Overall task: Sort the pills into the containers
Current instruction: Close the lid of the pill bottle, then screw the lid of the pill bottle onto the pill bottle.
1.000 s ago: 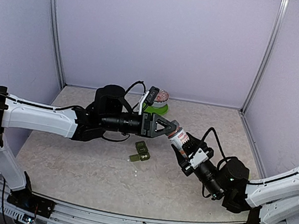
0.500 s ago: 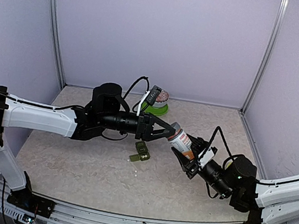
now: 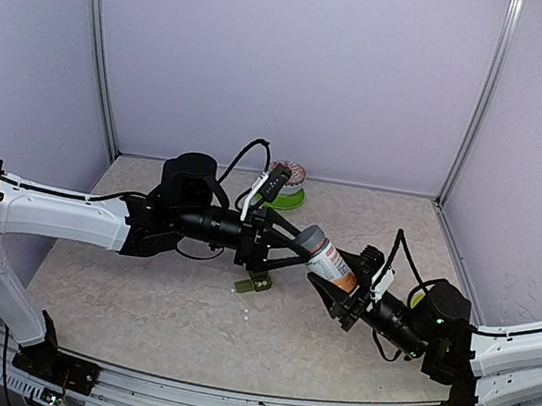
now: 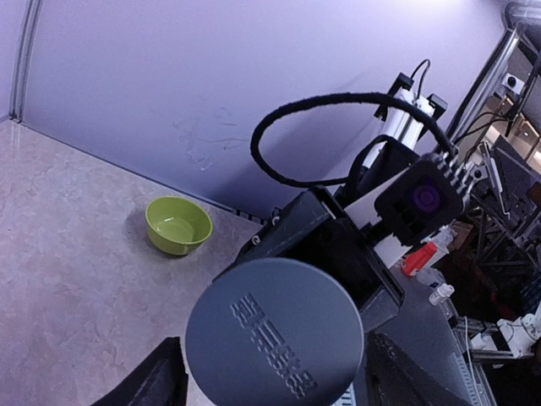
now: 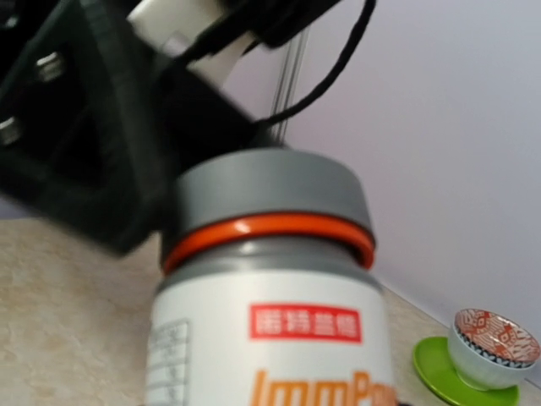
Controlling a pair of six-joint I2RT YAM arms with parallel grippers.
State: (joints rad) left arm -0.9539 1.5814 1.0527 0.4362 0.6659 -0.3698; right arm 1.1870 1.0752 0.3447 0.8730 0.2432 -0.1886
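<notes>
Everything is showing singly.
One bottle (image 3: 331, 264), one container strip (image 3: 255, 285), one lime-green bowl (image 4: 178, 225), one patterned bowl (image 5: 494, 336) and one green plate (image 5: 437, 370) are appearing.

bottle (image 5: 270, 338) label: orange "ImmP…", rest cut off by frame | red box above it: white characters, illegible | cap (image 4: 275, 331): embossed characters, illegible

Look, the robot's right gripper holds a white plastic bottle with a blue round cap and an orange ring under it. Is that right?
Not quite. The round cap is grey, not blue, as the right wrist view shows. The rest holds: the right gripper holds the white plastic bottle, and the orange ring sits under the cap.
</notes>
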